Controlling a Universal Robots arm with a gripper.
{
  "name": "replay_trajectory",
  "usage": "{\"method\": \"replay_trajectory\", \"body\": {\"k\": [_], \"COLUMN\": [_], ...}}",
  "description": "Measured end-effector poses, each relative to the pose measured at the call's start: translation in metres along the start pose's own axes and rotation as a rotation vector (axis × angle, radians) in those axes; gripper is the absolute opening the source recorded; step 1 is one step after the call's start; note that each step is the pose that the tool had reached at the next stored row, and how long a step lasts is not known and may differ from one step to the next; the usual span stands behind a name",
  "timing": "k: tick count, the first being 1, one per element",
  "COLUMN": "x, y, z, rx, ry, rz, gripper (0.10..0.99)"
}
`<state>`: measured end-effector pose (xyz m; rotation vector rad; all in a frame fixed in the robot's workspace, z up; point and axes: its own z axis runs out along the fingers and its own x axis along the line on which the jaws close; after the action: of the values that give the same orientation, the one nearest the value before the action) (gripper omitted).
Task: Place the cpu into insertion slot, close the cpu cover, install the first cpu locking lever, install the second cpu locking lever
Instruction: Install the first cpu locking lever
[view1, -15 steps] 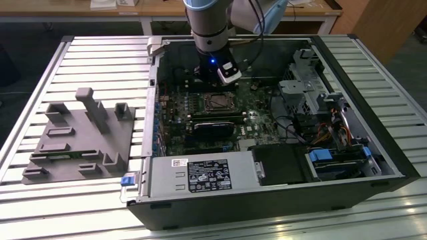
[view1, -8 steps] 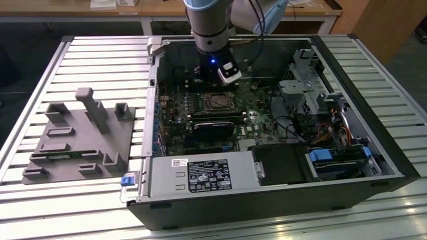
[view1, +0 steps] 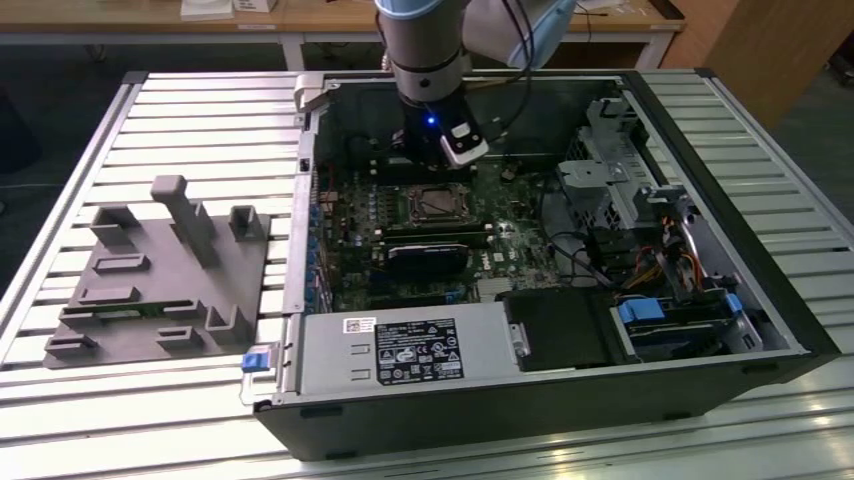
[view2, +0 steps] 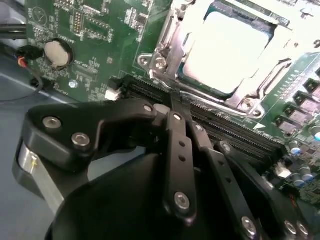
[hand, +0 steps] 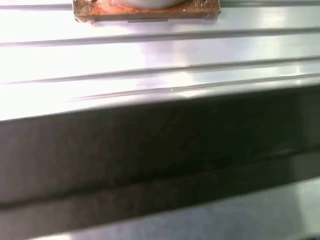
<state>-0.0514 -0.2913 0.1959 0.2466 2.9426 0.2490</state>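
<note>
The cpu (view2: 227, 47), with a bright silvery top, lies in the insertion slot (view1: 434, 203) on the green board. The cpu cover (view2: 250, 97) is a thin metal frame lying flat around it. A thin metal lever (view2: 167, 42) runs along one side of the frame. My gripper (view2: 162, 109) is shut with nothing between its black fingers (view2: 177, 150). It hovers over the black memory slots (view2: 225, 127), just beside the socket's corner. In the exterior view the arm (view1: 430, 70) reaches down into the case, and the gripper (view1: 447, 160) is just behind the socket.
The open computer case (view1: 747, 300) lies on a slatted aluminium table (view1: 200, 130). A grey moulded fixture (view1: 160, 270) sits on the exterior view's left. A power supply (view1: 400, 350) fills the case front, drive bays and cables (view1: 641, 230) the right. A coin battery (view2: 59, 54) sits on the board.
</note>
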Motion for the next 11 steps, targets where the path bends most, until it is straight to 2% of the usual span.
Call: {"method": "replay_trajectory", "body": {"k": [4,11], "x": [-0.0018,-0.0026], "y": [0.0003,-0.002], "z": [-0.0035,-0.0037], "rx": [0.002,0.003], "ry": [0.0012,-0.0003], "rz": [0.001,0.01], "gripper": [0.106,0.106]}}
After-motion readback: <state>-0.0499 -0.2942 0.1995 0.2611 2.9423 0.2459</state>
